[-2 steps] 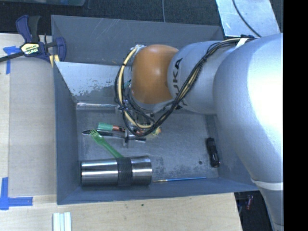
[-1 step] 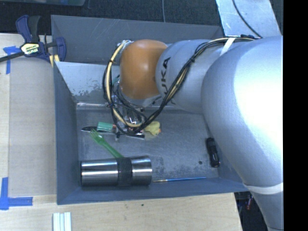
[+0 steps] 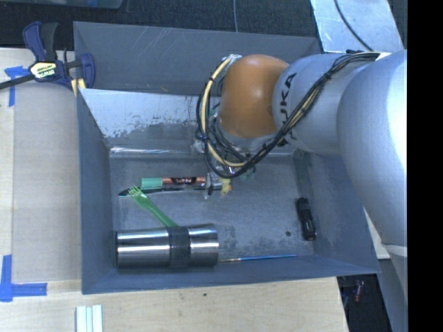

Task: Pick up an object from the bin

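1. The fingers are in the middle of the frame, low over the floor of the grey bin. They sit under the arm's orange cover and cables. I cannot tell if they are open or shut, or if they have hold of anything.
2. Just to their left lies a thin stick with a green end and a brown-red part. Its right end comes up to the fingers.
3. I think this stick is light, stiff and a bit slippery. A pinch across its thin sides, near the middle, should keep it from tipping.
4. Count, going outward:
   - one thin stick
   - one green fork below it
   - one shiny metal can at lower left
   - one small black thing at right
   - one thin blue rod along the bottom wall
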Robot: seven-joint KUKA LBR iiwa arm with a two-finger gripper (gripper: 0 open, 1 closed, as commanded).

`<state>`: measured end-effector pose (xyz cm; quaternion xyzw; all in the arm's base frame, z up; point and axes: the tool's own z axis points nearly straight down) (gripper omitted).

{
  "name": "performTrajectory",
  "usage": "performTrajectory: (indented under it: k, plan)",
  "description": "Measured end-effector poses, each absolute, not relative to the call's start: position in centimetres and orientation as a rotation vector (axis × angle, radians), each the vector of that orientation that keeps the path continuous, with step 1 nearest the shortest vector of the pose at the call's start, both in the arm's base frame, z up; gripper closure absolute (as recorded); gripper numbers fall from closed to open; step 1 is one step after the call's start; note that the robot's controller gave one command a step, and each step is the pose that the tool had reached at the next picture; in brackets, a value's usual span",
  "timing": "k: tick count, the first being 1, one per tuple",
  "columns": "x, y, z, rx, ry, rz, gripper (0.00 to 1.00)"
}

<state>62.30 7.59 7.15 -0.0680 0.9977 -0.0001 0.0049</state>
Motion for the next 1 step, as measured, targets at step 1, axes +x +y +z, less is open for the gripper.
performTrajectory:
  k: [1]
  plan:
    - [62.22, 7.25, 7.15, -0.281, 3.113, 0.006, 0.00]
